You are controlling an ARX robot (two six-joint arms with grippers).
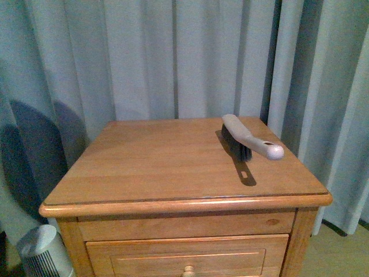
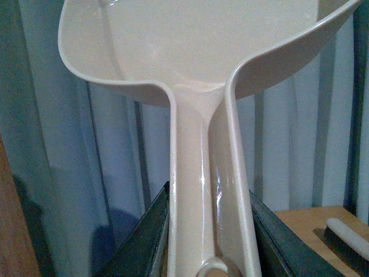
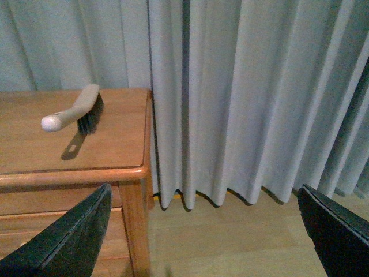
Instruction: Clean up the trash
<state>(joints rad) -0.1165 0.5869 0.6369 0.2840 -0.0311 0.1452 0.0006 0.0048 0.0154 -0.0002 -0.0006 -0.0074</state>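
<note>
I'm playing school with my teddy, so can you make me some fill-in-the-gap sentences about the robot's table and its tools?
1. On the wooden table lies a ____ with dark bristles.
2. The left tool is shut on the handle of a pale ____.
3. The right tool holds nothing; it is ____.
Missing words: brush; dustpan; open.
</note>
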